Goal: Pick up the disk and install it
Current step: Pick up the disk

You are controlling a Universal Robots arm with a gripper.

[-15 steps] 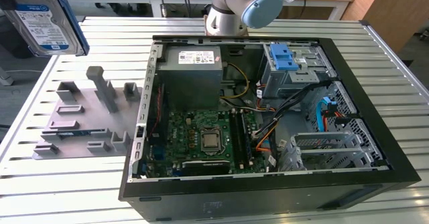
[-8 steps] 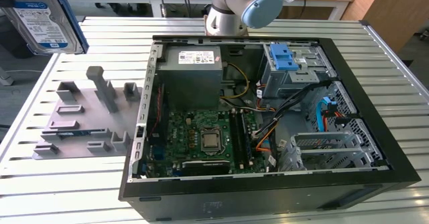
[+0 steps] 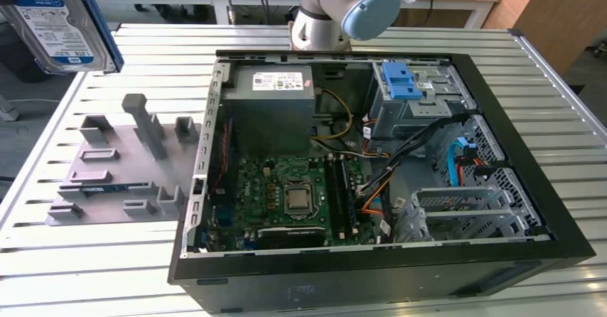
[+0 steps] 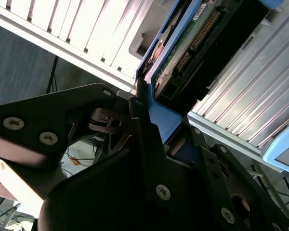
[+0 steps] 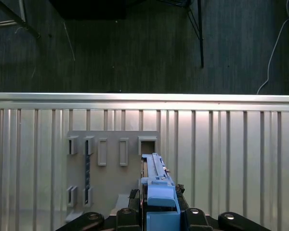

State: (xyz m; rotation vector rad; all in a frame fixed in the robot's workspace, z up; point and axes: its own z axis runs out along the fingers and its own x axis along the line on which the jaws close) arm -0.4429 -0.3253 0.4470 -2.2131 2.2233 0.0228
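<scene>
hand (image 5: 160, 214) pressed together on the disk (image 5: 156, 175); in the first wrist view the disk's blue carrier frame stands edge-on between the black fingers (image 5: 130, 197), rising straight out of the grip; in the second wrist view the hand (image 4: 169, 132) pinches the same blue frame from both sides, one finger (image 4: 143, 139) lying flat against the frame's edge, with the disk (image 4: 183, 53) showing its circuit-board underside and connector pins beyond the fingertips.

in the exterior view the disk (image 3: 55, 27) hangs upright in the air at the exterior view's far left, label face to the camera, blue frame along its edge; it touches nothing below and is well apart from the open computer case (image 3: 379, 278).

grey slotted fixture (image 3: 114, 171) lies on the slatted metal tabletop (image 3: 85, 274), just beside the case on the exterior view's left; in the first wrist view the fixture (image 5: 111, 168) sits below the held disk on the tabletop (image 5: 231, 159).

inside the case: power supply (image 3: 270, 93), motherboard (image 3: 284, 196), and a metal drive cage carrying a blue latch (image 3: 400, 82); robot arm (image 3: 342, 4) stands behind the case.
</scene>
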